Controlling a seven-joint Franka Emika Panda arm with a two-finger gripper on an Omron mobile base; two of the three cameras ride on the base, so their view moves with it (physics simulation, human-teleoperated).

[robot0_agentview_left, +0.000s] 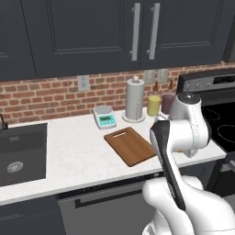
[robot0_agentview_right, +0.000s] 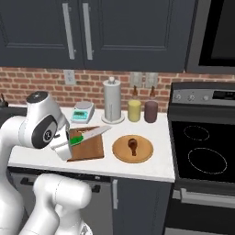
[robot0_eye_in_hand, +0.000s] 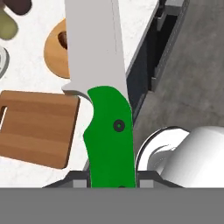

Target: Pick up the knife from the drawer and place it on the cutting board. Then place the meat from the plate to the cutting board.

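Observation:
My gripper (robot0_agentview_right: pixel 70 144) is shut on the green handle of the knife (robot0_agentview_right: pixel 87 136). It holds the knife in the air in front of the brown cutting board (robot0_agentview_right: pixel 89 148), with the grey blade pointing toward the plate. In the hand view the knife (robot0_eye_in_hand: pixel 108 131) runs up the middle from my gripper (robot0_eye_in_hand: pixel 111 183), and the cutting board (robot0_eye_in_hand: pixel 37 127) lies to its left. The round tan plate (robot0_agentview_right: pixel 143 151) sits just right of the board with the small dark meat (robot0_agentview_right: pixel 132 146) on it. No open drawer seems to jut from the cabinet front.
Behind the board stand a small scale (robot0_agentview_right: pixel 83 112), a paper towel roll (robot0_agentview_right: pixel 112 100) and two jars (robot0_agentview_right: pixel 134 110). A stove (robot0_agentview_right: pixel 204 151) is to the right, and a sink (robot0_agentview_left: pixel 20 153) to the far left. My own arm hides part of the cutting board (robot0_agentview_left: pixel 131 144).

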